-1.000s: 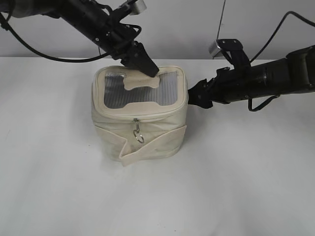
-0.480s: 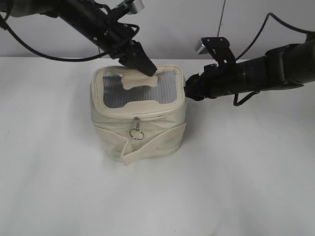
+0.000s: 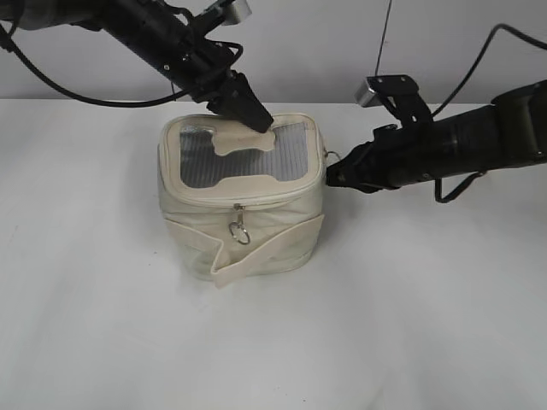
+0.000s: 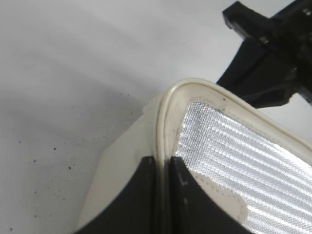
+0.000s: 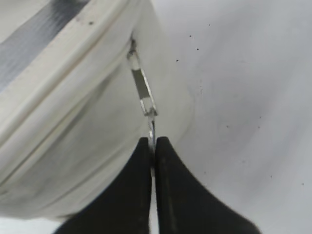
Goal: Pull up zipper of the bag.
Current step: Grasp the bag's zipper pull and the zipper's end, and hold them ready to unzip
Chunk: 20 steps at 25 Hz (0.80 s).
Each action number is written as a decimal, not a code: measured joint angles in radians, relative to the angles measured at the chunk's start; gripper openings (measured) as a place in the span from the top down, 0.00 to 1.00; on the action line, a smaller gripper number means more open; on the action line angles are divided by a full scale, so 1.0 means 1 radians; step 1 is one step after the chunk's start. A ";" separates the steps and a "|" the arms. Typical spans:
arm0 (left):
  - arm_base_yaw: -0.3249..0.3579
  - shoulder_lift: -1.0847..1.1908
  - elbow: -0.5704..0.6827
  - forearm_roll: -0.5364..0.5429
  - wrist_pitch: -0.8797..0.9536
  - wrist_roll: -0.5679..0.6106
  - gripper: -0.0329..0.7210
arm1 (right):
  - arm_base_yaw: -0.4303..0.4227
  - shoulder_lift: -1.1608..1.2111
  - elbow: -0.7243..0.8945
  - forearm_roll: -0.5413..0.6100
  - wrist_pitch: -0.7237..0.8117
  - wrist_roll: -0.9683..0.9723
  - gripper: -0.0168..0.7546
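Note:
The cream bag [image 3: 256, 231] stands upright on the white table, its lid showing a grey mesh window [image 3: 239, 158] and a cream tab. My left gripper [image 3: 261, 122] is shut on the back rim of the lid [image 4: 163, 146]. My right gripper [image 3: 332, 177] is at the bag's right side, shut on a silver zipper pull [image 5: 145, 95] that hangs from the zip track [image 5: 73, 63] under the lid rim. A second silver ring pull [image 3: 240, 231] hangs on the bag's front. The flat strap [image 3: 265, 252] wraps the body.
The white table [image 3: 410, 325] spreads around the bag. The right arm [image 3: 461, 141] stretches in from the right edge, the left arm [image 3: 154, 34] from the top left. A grey wall stands behind.
My right gripper went in to the bag's upper right corner, then drew back right and slightly down, now holding the side pull. The front ring swung. The left gripper stayed on the lid.

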<state>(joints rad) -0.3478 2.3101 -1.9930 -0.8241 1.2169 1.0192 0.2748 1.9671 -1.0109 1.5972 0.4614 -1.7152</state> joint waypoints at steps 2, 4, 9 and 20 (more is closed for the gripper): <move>0.000 0.000 0.000 0.000 -0.002 -0.015 0.89 | -0.004 -0.054 0.050 -0.001 -0.004 0.001 0.97; 0.000 0.000 0.000 0.000 -0.005 -0.034 0.90 | -0.005 -0.103 0.097 0.002 -0.004 0.001 0.97; -0.001 0.000 0.000 0.001 -0.011 -0.070 0.90 | -0.005 -0.207 0.202 0.002 0.002 0.001 0.97; -0.033 0.000 0.000 0.010 -0.062 -0.148 0.90 | 0.177 -0.281 0.364 0.060 0.050 0.000 0.97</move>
<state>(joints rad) -0.3807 2.3101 -1.9930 -0.8144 1.1550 0.8711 0.4520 1.6862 -0.6474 1.6576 0.5111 -1.7148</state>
